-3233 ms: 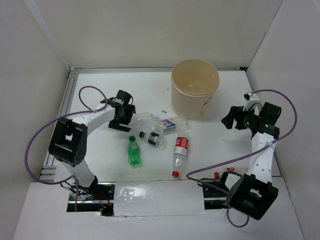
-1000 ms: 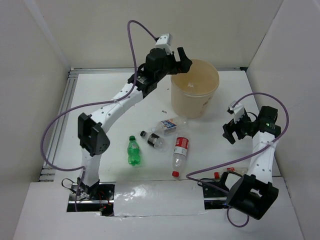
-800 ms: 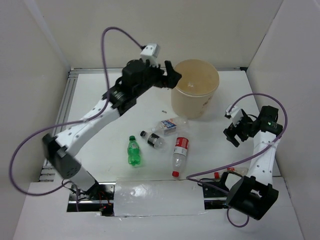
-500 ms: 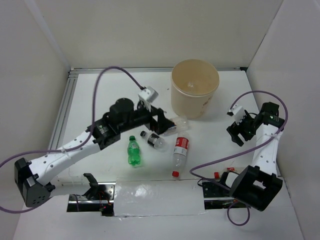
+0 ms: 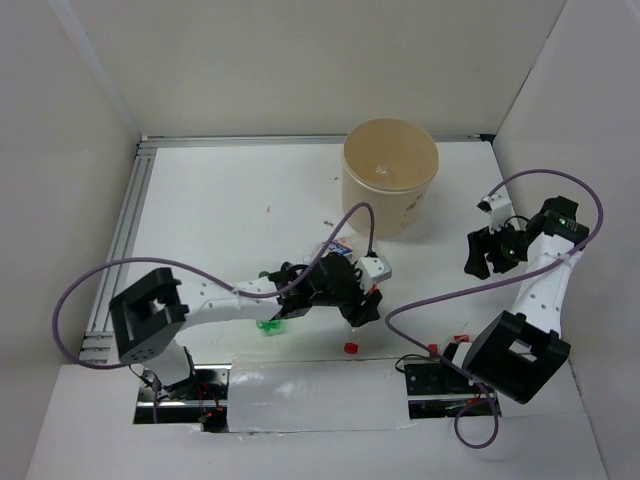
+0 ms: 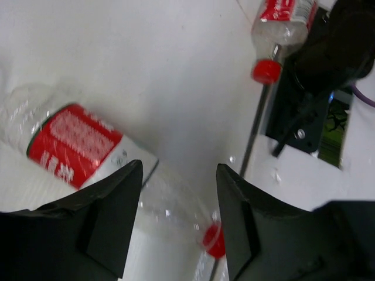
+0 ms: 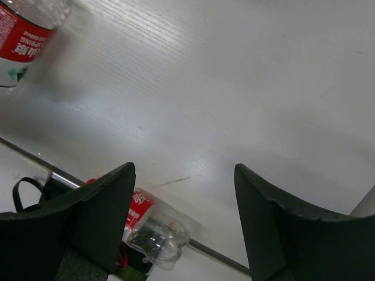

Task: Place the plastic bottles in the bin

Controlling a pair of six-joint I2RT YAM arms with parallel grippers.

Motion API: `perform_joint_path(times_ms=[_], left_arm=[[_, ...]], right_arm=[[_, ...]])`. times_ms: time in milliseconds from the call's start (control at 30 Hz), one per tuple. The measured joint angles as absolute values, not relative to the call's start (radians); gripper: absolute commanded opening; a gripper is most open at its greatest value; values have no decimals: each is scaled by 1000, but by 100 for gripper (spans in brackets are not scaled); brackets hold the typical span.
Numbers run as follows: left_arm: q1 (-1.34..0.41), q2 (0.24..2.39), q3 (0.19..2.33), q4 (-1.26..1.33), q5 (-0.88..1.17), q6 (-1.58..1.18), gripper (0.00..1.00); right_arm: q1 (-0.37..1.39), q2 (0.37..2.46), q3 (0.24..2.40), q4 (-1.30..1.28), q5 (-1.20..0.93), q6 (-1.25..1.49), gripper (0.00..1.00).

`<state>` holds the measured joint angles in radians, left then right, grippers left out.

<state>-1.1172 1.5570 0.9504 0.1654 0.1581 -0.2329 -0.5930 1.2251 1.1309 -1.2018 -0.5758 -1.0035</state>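
While the left arm point(image 5: 220, 297) lies low across the near part of the table point(image 5: 220, 200), the left gripper point(image 6: 179, 167) hangs with its fingers spread above a clear red-label bottle point(image 6: 76, 143). This bottle lies on its side near the middle of the near edge, red cap toward that edge; whether the fingers touch it cannot be told. Just to its left the green bottle point(image 5: 268, 323) peeps from under the arm, and a blue-white-label bottle point(image 5: 335, 245) shows just beyond the wrist. A second red-label bottle point(image 6: 281, 23) lies at the near edge, beside the right arm's base point(image 6: 334, 52). The bin point(image 5: 400, 215) stands upright near the far edge, right of the middle, close to the blue-white-label bottle. The right gripper point(image 7: 183, 170), fingers spread and holding nothing, hangs over bare table between the bin and the right edge, close to the right wall point(image 5: 590, 120). Metal rails point(image 5: 125, 230) line the left and far edges.
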Motion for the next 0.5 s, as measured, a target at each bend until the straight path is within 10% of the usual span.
perform_joint_path(times_ms=[200,500], left_arm=[[-1116,1770,1091,260,182,-233,52],[-1180,1871,1137,323,331,-228,60]], right_arm=[[-594,1200,1139,-1225,-594,-981,75],[-594,1174,1139,-1244,-585,-980,75]])
